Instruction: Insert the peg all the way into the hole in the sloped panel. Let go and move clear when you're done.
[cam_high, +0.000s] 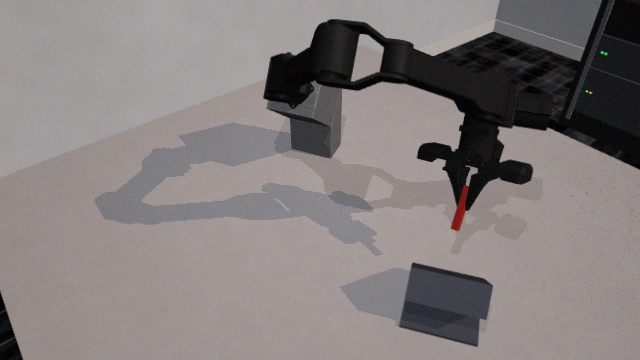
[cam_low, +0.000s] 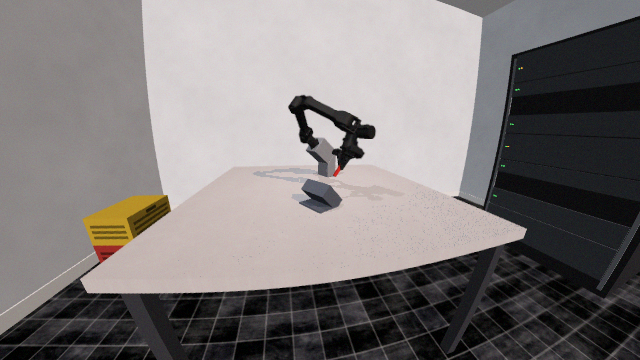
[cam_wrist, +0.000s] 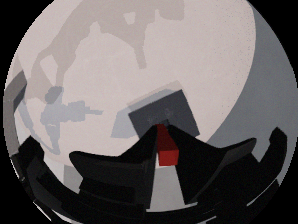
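Observation:
My gripper (cam_high: 466, 196) (cam_low: 342, 162) (cam_wrist: 162, 129) is shut on a red peg (cam_high: 460, 209) (cam_low: 337, 171) (cam_wrist: 166, 148). The peg hangs down from the fingers, tilted a little, and is held above the table. The grey sloped panel (cam_high: 445, 302) (cam_low: 321, 195) (cam_wrist: 162, 115) stands on the table in front of the gripper, apart from the peg. In the wrist view the panel lies just beyond the peg's tip. The hole in the panel shows partly in the wrist view.
The arm's grey base block (cam_high: 314, 122) (cam_low: 322, 156) stands at the back of the table (cam_high: 150, 280). A dark server rack (cam_low: 570, 165) stands to the right, off the table. A yellow and red box (cam_low: 125, 220) sits on the floor at the left.

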